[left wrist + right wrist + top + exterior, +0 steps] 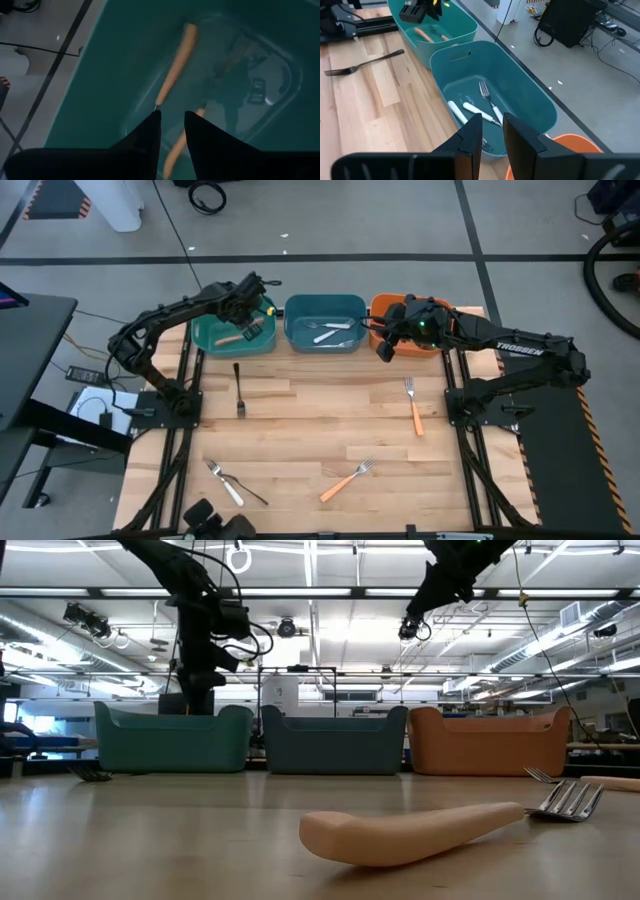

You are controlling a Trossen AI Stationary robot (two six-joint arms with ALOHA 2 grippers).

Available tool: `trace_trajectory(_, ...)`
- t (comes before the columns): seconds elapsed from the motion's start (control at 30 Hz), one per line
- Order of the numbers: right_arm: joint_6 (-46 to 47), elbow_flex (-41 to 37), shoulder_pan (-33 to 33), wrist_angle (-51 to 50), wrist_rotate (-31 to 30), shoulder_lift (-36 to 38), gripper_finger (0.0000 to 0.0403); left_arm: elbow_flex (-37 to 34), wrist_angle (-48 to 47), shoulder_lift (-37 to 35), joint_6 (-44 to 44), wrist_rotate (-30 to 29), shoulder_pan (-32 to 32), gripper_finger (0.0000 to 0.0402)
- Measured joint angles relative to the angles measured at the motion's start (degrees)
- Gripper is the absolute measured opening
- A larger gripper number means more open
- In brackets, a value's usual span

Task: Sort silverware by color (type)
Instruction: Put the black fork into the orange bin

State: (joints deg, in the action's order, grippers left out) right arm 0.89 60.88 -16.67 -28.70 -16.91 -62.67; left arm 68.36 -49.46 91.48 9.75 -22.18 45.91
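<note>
Nearest: orange-handled fork (420, 832) flat on table (320, 420); light, rigid, slick, best pinched mid-handle. Others scattered; some binned. Left gripper (252, 320), jaws slightly parted and empty, over green bin (205, 335); right gripper (384, 348) narrow, empty, between blue bin (324, 308) and orange bin (378, 306).

2 dark jointed arms on black bases
Right arm (520, 350) bears white "TROSSEN" lettering and a green light; left arm (165, 315) carries looped black cables; tapered black fingers (145, 137).

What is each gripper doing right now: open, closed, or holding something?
Left gripper: open, empty, above the green bin.
Right gripper: open, empty, near the blue bin.
</note>
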Motion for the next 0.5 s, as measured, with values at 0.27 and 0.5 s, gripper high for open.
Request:
trace_trajectory(0.27, 0.65, 0.00, 0.00, 0.26, -1.34, 0.00, 0.0085, 0.00, -11.01, -3.35, -4.10, 5.30, -4.12, 0.0108)
trace_trajectory(0.5, 0.38, 0.00, 0.00, 0.05, -1.44, 0.00, 0.0085, 0.02, -12.86, -9.79, -13.50, 19.04, -15.12, 0.0105)
